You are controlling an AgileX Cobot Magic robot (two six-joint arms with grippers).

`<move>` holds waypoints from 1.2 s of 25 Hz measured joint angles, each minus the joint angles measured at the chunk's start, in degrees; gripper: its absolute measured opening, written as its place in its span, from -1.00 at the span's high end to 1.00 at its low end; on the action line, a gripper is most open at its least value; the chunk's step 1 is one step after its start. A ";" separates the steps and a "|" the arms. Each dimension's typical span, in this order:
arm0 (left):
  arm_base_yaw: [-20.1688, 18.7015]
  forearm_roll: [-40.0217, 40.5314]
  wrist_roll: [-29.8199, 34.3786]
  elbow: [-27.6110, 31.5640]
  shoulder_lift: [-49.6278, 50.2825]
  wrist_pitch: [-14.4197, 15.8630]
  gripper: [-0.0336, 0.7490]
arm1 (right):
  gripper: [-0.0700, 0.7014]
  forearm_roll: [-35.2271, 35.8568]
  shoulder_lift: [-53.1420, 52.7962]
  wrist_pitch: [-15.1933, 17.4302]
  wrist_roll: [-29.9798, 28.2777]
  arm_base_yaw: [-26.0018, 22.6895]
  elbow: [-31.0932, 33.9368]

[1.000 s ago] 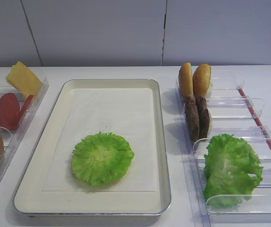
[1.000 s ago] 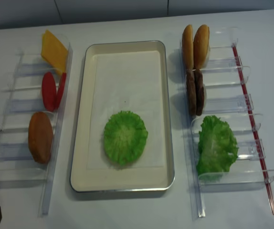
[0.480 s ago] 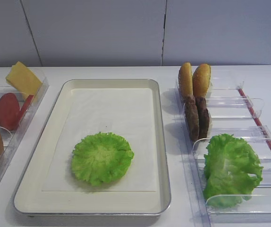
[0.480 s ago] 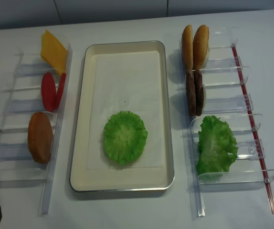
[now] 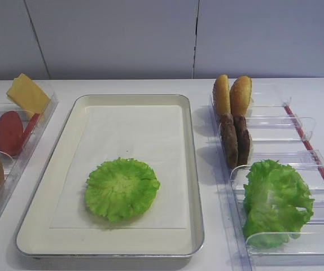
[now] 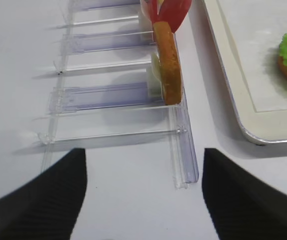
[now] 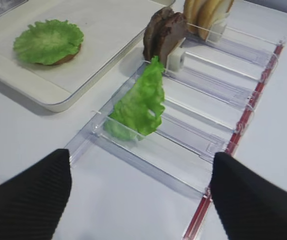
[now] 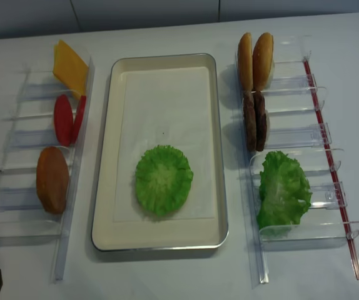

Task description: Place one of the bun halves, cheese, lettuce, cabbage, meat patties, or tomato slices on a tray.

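While both claws hang wide open and empty, the lettuce [image 8: 163, 180] lies flat on the tray [image 8: 164, 59].

Centre frame, the tray sits on the white bench [image 8: 167, 275], its paper liner [image 8: 164, 112] bare except for the lettuce and the brown piece under it toward the lower end. On the right, a clear bin rack [image 8: 304, 134] holds two bun halves [image 8: 256, 59] upright at the top, two meat patties [image 8: 254, 120] on edge just below, and a lettuce clump [image 8: 283, 190] in the lower compartments. On the left, another clear rack [image 8: 23, 187] holds cheese [image 8: 69, 65] at top, tomato slices [image 8: 67, 119] beneath, then a brown bun [image 8: 52, 179]. The right claw [image 7: 138, 200] and left claw [image 6: 143, 200] show dark fingers spread at the bottom corners of their wrist views, gripping nothing.
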 joint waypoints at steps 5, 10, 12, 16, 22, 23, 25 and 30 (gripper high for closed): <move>0.00 0.00 0.00 0.00 0.00 0.00 -0.26 | -0.74 0.00 0.00 0.00 0.00 -8.47 0.00; 0.00 0.00 0.00 0.00 0.00 0.00 -0.26 | -0.74 0.00 0.00 0.00 0.00 -18.65 0.00; 0.00 0.00 0.00 0.00 0.00 0.00 -0.26 | -0.74 0.00 0.00 0.00 0.00 -22.53 0.00; 0.00 0.00 0.00 0.00 0.00 0.00 -0.26 | -0.74 0.00 0.00 0.00 0.00 -29.31 0.00; 0.00 0.00 0.00 0.00 0.00 0.00 -0.26 | -0.74 0.00 0.00 0.00 0.00 -31.00 0.00; 0.00 0.00 0.00 0.00 0.00 0.00 -0.26 | -0.74 0.00 0.00 0.00 0.00 -31.00 0.00; 0.00 0.00 0.00 0.00 0.00 0.00 -0.26 | -0.74 0.00 0.00 0.00 0.00 -31.00 0.00; 0.00 0.00 0.00 0.00 0.00 0.00 -0.26 | -0.72 0.04 0.00 0.00 0.00 -31.00 0.00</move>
